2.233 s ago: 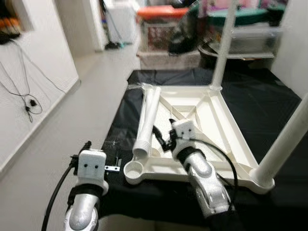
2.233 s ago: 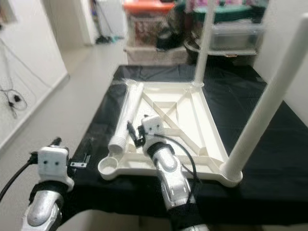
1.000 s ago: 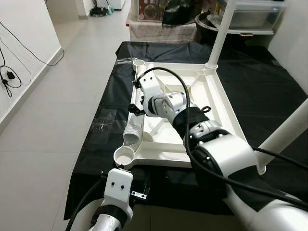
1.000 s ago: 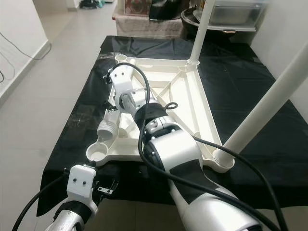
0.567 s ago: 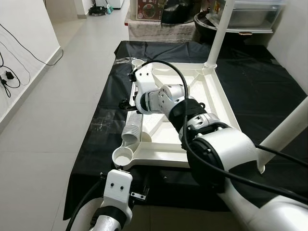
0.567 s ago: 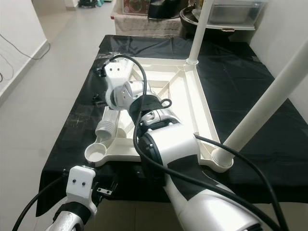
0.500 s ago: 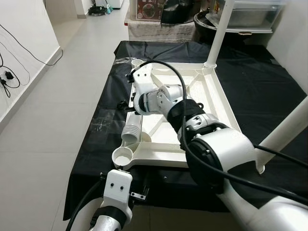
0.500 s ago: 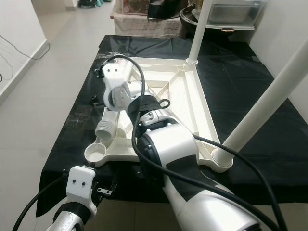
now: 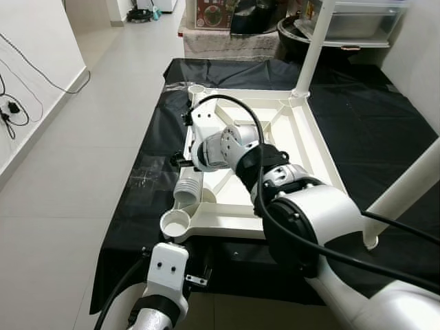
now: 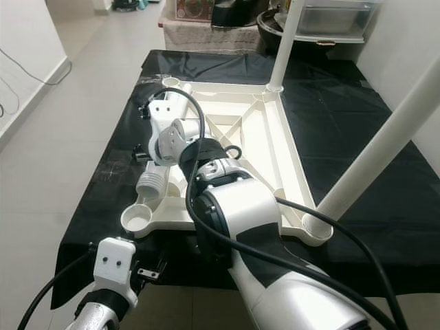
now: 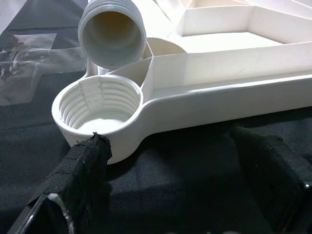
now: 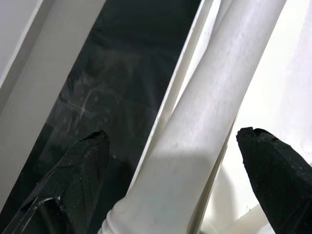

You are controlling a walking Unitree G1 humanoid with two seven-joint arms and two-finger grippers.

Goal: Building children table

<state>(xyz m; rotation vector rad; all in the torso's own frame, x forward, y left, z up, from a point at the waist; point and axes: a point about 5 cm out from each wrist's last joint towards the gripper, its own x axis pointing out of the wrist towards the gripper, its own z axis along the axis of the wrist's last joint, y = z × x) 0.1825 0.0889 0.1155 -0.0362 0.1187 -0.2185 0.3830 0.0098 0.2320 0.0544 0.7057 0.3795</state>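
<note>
The white tabletop (image 9: 302, 148) lies upside down on a black cloth. Two white legs stand screwed in, one at the far right corner (image 9: 311, 51) and one at the near right (image 9: 405, 196). A loose leg (image 9: 188, 185) lies along the left rim, threaded end toward me. My right gripper (image 9: 180, 141) reaches across to it and stands open, its fingers (image 12: 73, 185) on either side of the leg (image 12: 204, 126). The near left socket (image 11: 100, 105) is empty. My left gripper (image 11: 175, 195) is open just in front of that socket, low at the table's near edge.
The black cloth (image 9: 378, 130) covers the whole work table. Grey tiled floor (image 9: 75, 158) runs along the left, with cables by the white wall. Boxes, a bin and a shelf (image 9: 227, 20) crowd the far end. An empty socket (image 9: 197, 89) marks the far left corner.
The view has risen and steadied. My right arm turned and came down over the loose leg, then slid slightly nearer along it. The left arm stays low.
</note>
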